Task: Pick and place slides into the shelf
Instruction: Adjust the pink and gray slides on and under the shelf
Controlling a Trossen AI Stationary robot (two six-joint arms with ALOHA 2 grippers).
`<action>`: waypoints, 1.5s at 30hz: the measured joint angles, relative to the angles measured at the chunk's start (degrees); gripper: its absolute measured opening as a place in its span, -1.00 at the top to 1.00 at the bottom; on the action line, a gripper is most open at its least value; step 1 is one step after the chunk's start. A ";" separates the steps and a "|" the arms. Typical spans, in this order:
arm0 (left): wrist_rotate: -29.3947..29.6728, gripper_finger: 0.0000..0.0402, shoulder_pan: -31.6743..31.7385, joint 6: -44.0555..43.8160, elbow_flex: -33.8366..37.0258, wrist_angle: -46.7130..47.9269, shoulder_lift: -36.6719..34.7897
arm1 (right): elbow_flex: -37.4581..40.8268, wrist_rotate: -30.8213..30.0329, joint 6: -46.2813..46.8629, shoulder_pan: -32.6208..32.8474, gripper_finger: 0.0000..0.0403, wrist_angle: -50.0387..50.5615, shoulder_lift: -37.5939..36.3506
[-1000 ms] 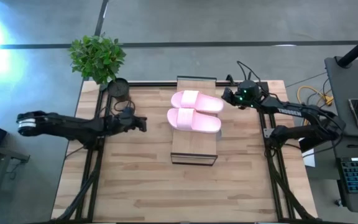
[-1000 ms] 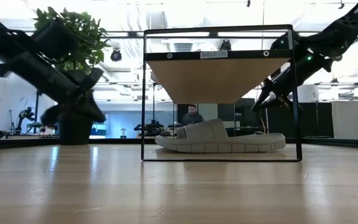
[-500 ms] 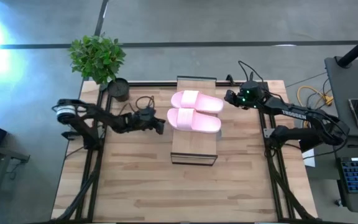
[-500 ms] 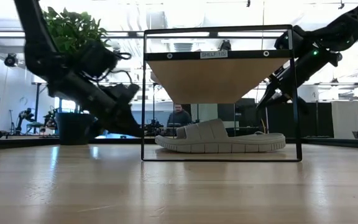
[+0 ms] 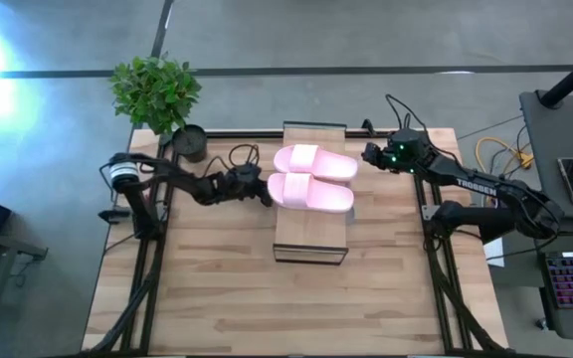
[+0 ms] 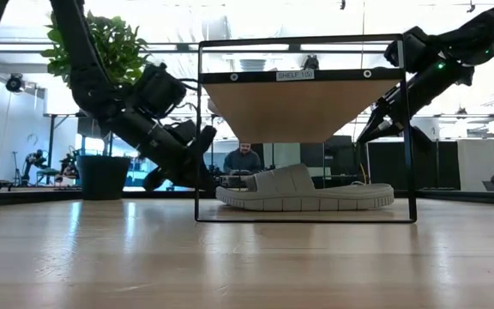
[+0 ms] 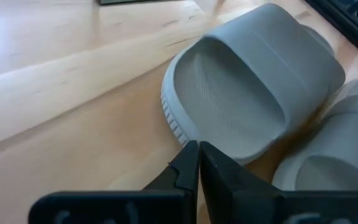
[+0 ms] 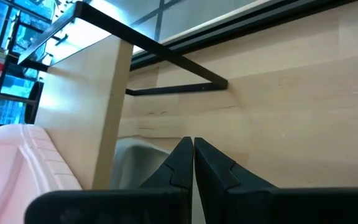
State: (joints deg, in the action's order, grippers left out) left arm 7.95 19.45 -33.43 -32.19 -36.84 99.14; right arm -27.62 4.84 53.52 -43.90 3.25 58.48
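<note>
The shelf (image 5: 311, 234) stands mid-table with two pale pink slides (image 5: 313, 159) (image 5: 311, 195) lying side by side on its wood top. Under the top, on the table, lie two grey-green slides (image 7: 253, 87) (image 7: 328, 158); the low view shows one of them (image 6: 303, 190). My left gripper (image 5: 266, 195) is shut and reaches low at the shelf's left side, its tips (image 7: 197, 152) at the nearer grey-green slide's toe end. My right gripper (image 5: 367, 154) is shut and hangs in the air off the shelf's far right corner (image 8: 193, 152). My left gripper's shut fingertips (image 7: 190, 155) slant down from the table's left, right at the ridged sole edge of the grey-green slide's toe (image 7: 174, 124). I cannot tell whether they touch it. The slide lies flat on the table.
A potted plant (image 5: 155, 91) and a dark pot (image 5: 189, 141) stand at the table's far left corner. The shelf's black frame posts (image 6: 198, 129) (image 6: 412, 129) edge the opening. A person (image 6: 243, 160) sits in the room beyond the table.
My left gripper has swung from the table's left edge toward the shelf, sinking and rolling a little, and now reaches the shelf's left opening by the grey-green slide. It has stayed shut. The slides have not moved.
</note>
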 joint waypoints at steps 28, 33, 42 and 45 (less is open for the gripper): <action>2.35 1.00 0.47 -0.81 -4.44 39.17 -36.40 | -3.22 -2.57 4.74 0.02 0.96 20.07 -13.06; 4.21 1.00 0.78 -2.26 -4.72 39.87 -39.16 | -4.30 -3.25 7.48 0.40 0.96 27.89 -15.63; -0.40 1.00 0.80 -3.25 -7.59 34.66 -30.98 | -5.46 -2.93 12.30 6.69 0.96 28.09 -15.63; -3.16 1.00 0.80 -3.26 -9.38 34.36 -27.83 | -6.00 -2.77 13.89 9.20 0.96 28.24 -15.61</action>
State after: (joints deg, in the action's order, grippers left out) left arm 4.80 20.25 -36.69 -41.56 -2.48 71.31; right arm -33.63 2.07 67.41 -34.70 31.49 42.87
